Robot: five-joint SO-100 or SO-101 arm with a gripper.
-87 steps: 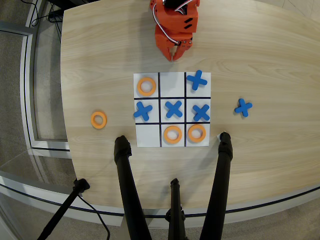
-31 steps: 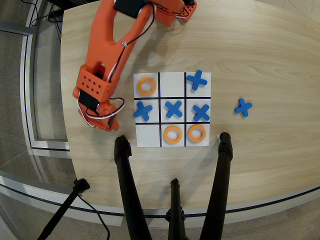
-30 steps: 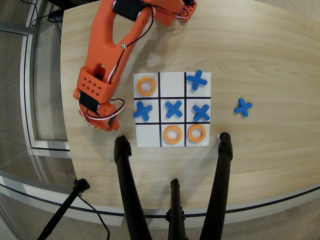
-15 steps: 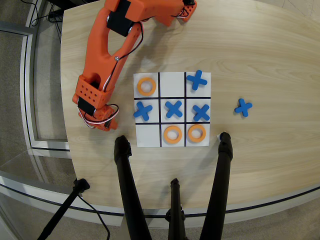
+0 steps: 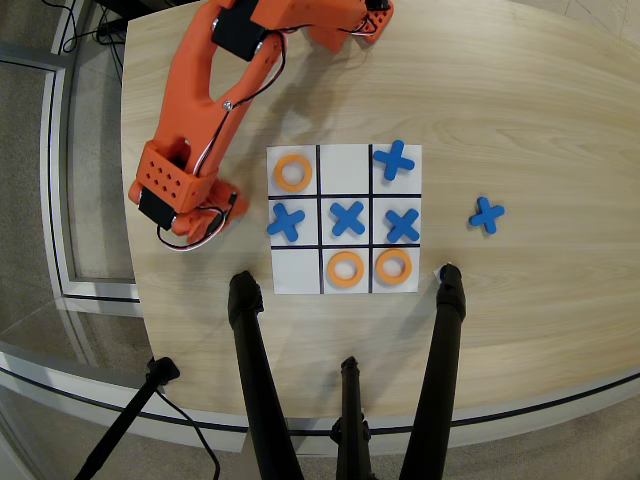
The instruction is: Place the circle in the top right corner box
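Observation:
The white nine-cell board (image 5: 345, 290) lies in the middle of the wooden table. Three orange rings lie on it: one in the top left cell (image 5: 293, 172), one in the bottom middle cell (image 5: 345, 268) and one in the bottom right cell (image 5: 393, 266). As this view shows it, the top right cell (image 5: 412, 178) holds a blue cross. The top middle and bottom left cells are bare. The orange arm (image 5: 215, 90) stretches from the left of the board to the top edge. Its gripper (image 5: 374, 18) is beside the left edge of the board and partly hidden under the wrist. I cannot tell how its jaws stand.
Blue crosses fill the middle row (image 5: 347, 218). One more blue cross (image 5: 487, 214) lies on the table right of the board. Black stand legs (image 5: 255, 370) (image 5: 442, 360) reach in from the front edge. The table edge curves at left.

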